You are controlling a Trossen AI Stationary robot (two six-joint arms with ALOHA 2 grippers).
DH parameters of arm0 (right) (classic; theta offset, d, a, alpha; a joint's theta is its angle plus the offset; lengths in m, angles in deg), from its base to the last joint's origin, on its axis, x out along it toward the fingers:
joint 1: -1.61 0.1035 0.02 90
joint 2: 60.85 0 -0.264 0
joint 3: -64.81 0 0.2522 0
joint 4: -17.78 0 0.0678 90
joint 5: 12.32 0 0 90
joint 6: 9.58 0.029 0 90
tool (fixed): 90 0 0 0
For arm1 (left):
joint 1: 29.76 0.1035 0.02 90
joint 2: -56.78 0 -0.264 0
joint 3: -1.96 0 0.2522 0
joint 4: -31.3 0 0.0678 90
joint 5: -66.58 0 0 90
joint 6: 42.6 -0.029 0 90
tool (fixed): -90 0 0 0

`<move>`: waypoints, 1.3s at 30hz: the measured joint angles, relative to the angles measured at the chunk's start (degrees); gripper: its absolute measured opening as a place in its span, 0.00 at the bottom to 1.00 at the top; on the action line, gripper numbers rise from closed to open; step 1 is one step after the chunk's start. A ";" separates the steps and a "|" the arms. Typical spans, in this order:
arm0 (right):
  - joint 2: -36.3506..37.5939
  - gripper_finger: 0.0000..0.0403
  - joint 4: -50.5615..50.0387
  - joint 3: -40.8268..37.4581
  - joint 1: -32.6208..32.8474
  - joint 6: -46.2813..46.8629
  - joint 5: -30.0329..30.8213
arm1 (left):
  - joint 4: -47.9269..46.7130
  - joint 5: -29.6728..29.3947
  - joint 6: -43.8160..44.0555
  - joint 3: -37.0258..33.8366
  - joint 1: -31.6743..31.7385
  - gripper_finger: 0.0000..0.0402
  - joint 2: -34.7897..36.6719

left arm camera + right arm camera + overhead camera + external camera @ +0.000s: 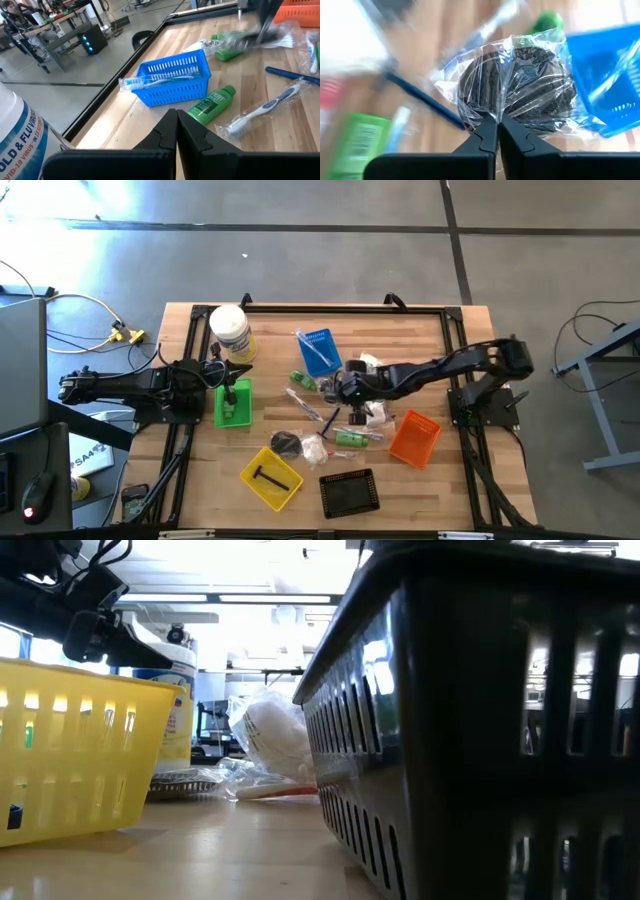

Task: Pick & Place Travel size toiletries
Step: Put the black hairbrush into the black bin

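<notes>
Two pincers are closed: the right pincer (497, 126) grips a wrapped dark puff (517, 85) beside the blue tray (612, 75), the left pincer (177, 116) holds nothing over the surface (270, 130).

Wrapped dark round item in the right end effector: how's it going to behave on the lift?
The right end effector is shut on the wrapped dark round item by its crinkled clear wrapper only, so it will probably dangle and swing. The film looks glossy, so it may slip. It looks light and loosely bagged, so it is unlikely to break if dropped.
</notes>
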 joint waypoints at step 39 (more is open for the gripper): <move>11.97 0.01 -2.90 0.09 29.78 21.06 -3.42 | 2.56 0.43 0.23 -0.01 -0.02 0.00 0.04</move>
